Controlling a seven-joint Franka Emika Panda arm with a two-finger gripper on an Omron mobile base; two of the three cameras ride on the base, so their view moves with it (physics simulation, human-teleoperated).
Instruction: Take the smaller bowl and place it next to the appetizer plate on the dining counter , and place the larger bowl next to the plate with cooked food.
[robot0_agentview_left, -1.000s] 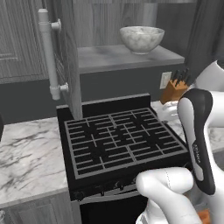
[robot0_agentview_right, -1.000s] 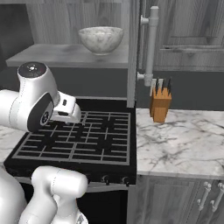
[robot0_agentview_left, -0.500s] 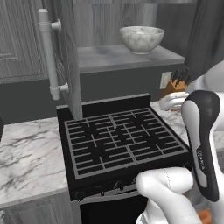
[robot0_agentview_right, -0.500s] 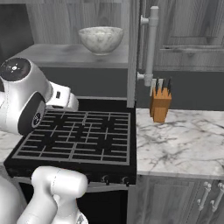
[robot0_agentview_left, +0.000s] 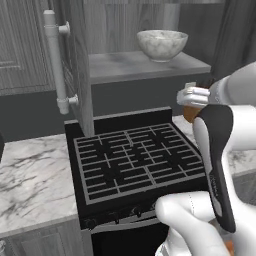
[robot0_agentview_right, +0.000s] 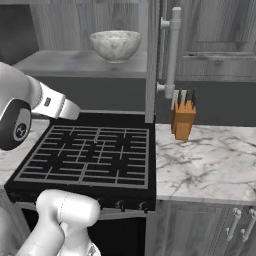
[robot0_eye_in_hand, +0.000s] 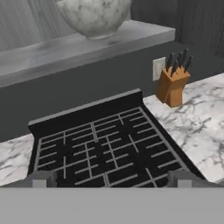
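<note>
Hand view: my gripper (robot0_eye_in_hand: 112, 178) w/ fingers spread wide, nothing held, over stove (robot0_eye_in_hand: 105, 151) front edge. Larger bowl (robot0_eye_in_hand: 93, 15) sits on shelf (robot0_eye_in_hand: 65, 50) above stove's back edge; knife block (robot0_eye_in_hand: 173, 83) on counter rt of stove.

no readable text or labels, possibly a small mark on the arm's joint, too blurred to read
</note>
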